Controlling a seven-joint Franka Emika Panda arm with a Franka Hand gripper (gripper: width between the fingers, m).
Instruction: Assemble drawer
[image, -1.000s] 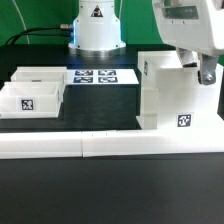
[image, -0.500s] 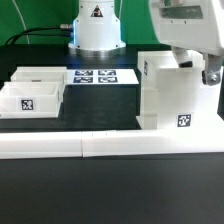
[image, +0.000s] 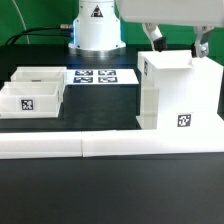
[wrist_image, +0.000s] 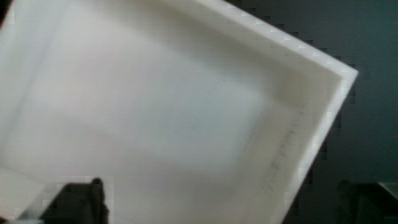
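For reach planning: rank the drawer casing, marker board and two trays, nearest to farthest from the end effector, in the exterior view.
1. Drawer casing, under the end effector, exterior view's right.
2. Marker board, centre.
3. Front tray and rear tray, exterior view's left; too close to rank.

Robotics lab: tagged marker board (image: 103, 76), robot base (image: 97, 28).

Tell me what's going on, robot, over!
Gripper open, empty, above the casing. Both trays outside it, on the exterior view's left. Marker board lies flat between trays and casing.
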